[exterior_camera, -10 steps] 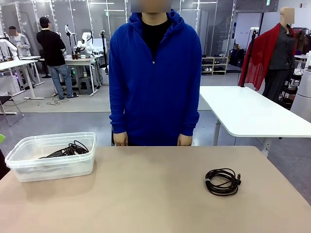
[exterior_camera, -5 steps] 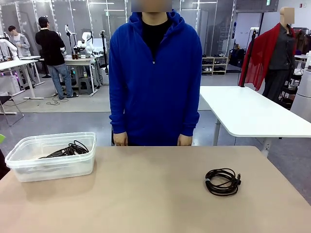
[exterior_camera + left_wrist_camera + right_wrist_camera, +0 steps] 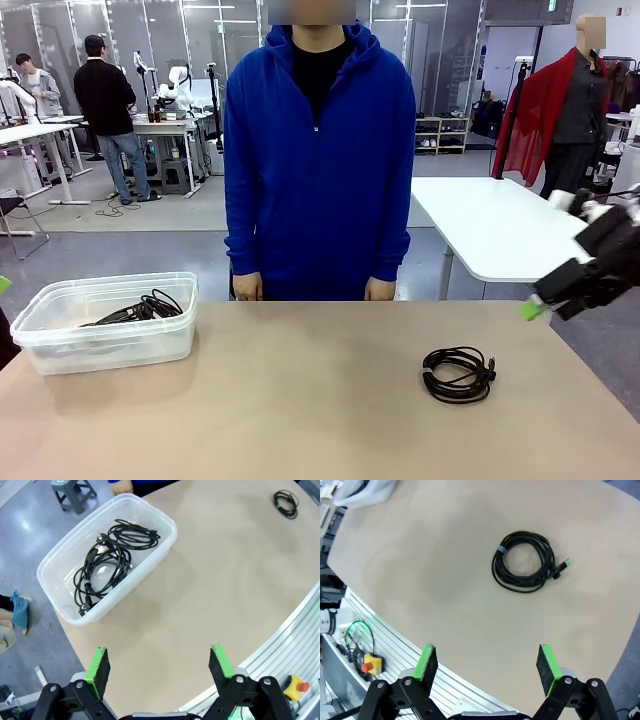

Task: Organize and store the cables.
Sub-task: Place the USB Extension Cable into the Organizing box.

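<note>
While the front view a moment ago had no arm over the table, the right gripper is now coming in from the right edge, likely starting its reach for the coiled cable lying below and left of it; other cables are sitting in the clear bin. Looking down from the left wrist, the left gripper is hanging spread and empty near that bin. Looking down from the right wrist, the jaws are standing wide apart, the coil lying well ahead of them.
</note>
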Available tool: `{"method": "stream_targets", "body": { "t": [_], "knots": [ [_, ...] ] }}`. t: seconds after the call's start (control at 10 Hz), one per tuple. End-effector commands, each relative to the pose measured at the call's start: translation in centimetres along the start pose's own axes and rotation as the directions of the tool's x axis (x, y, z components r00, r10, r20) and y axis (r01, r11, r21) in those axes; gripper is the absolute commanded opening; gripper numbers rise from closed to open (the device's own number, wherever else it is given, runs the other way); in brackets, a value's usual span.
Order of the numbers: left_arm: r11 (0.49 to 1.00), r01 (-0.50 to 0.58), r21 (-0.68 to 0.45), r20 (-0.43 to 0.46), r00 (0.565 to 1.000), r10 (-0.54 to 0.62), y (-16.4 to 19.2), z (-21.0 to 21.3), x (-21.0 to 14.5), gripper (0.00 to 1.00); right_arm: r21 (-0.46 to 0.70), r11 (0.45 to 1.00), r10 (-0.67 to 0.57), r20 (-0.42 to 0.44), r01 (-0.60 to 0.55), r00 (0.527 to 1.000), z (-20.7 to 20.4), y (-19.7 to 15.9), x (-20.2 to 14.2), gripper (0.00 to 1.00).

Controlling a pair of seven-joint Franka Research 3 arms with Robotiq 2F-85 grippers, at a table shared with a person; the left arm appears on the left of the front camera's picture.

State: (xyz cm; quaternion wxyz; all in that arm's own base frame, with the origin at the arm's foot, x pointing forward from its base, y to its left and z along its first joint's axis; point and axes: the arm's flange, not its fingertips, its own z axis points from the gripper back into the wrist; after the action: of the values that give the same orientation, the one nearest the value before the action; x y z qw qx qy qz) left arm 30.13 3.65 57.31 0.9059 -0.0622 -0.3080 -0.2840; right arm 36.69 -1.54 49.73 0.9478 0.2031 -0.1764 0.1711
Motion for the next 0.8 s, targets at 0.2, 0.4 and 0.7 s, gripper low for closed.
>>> {"method": "stream_targets", "body": {
  "t": [0.2, 0.4, 0.7],
  "knots": [
    [1.000, 0.000, 0.012, -0.002, 1.000, 0.000, 0.0, 0.1, 0.0, 1.00, -0.163, 0.986, -0.059, -0.071, 0.046, 0.996, -7.2, 2.3, 4.4, 1.00],
    [1.000, 0.000, 0.012, -0.002, 1.000, 0.000, 0.0, 0.1, 0.0, 1.00, -0.244, 0.969, -0.070, -0.080, 0.048, 0.994, -10.7, 3.4, 5.4, 1.00],
    [1.000, 0.000, 0.012, -0.002, 1.000, 0.000, 0.0, 0.1, 0.0, 1.00, -0.318, 0.944, -0.110, -0.052, 0.088, 0.993, -15.2, 4.6, 6.0, 1.00]
  ]
}}
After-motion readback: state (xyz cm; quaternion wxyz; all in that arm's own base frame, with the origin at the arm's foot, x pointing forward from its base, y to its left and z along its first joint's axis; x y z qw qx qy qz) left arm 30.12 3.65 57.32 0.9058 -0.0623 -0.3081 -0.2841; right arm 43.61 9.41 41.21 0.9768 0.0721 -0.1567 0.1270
